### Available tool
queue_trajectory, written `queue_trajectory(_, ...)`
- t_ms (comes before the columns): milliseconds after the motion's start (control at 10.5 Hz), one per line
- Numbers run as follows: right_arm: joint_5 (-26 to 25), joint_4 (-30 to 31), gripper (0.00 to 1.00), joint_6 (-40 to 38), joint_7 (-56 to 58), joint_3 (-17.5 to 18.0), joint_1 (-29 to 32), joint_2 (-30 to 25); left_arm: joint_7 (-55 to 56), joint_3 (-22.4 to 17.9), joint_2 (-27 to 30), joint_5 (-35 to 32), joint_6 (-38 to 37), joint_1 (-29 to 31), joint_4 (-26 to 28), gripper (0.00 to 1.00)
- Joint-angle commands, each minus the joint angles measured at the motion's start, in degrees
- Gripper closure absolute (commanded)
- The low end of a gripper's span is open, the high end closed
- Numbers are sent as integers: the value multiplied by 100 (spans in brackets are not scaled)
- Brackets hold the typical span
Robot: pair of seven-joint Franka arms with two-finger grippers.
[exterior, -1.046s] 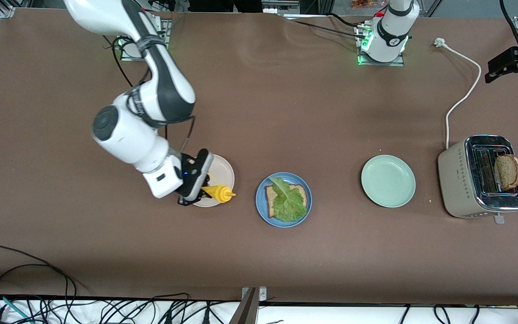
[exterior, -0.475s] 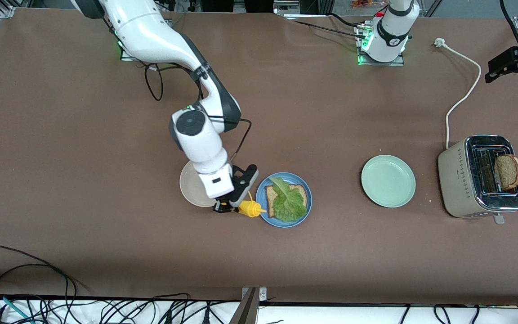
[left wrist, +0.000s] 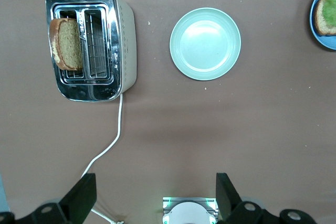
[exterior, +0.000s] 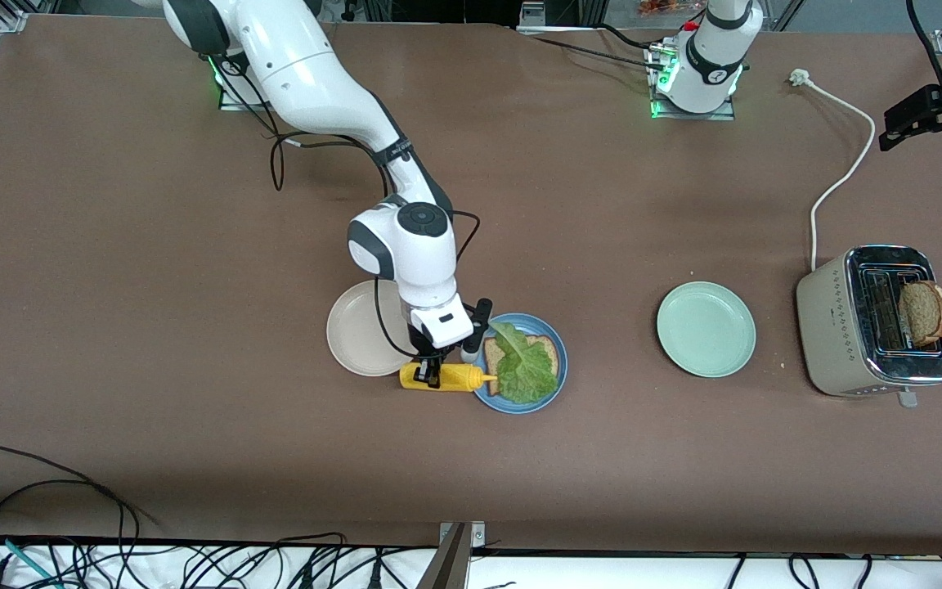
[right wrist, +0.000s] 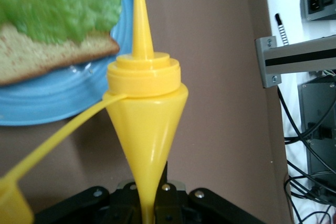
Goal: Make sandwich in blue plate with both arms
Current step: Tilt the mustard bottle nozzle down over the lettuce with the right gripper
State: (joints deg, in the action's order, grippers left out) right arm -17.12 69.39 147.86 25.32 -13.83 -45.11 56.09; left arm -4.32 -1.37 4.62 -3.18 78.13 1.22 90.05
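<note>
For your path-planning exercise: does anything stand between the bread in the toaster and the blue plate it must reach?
Yes. The mint plate lies on the table between the toaster, holding the bread, and the blue plate. It is low and empty, so a lifted slice should pass over it.

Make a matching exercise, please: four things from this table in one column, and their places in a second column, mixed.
1. lettuce leaf
2. second bread slice
3. yellow squeeze bottle
4. mint-green plate

a. in the toaster
b. bare, between toaster and blue plate
c. on the bread slice in the blue plate
d. in the shut right gripper

1-c, 2-a, 3-d, 4-b
</note>
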Motion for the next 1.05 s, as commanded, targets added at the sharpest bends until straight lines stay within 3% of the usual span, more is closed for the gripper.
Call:
queue_trajectory(0,-362,-593,100,-29,-115,-891,-541,744,-96,23,-49,19,-105,10,-146,0)
queue_trajectory(95,-380,-593,100,-29,-124,-1059,-665,815,-96,31,-49,19,-105,10,-146,0)
queue_trajectory(475,-389,-585,100,-56,-228,-1069,-744,816,-96,31,-49,19,-105,10,-146,0)
queue_trajectory(951,-871,-576,100,-293,-247,-1324,-1044,842,-96,31,-49,19,-105,10,-146,0)
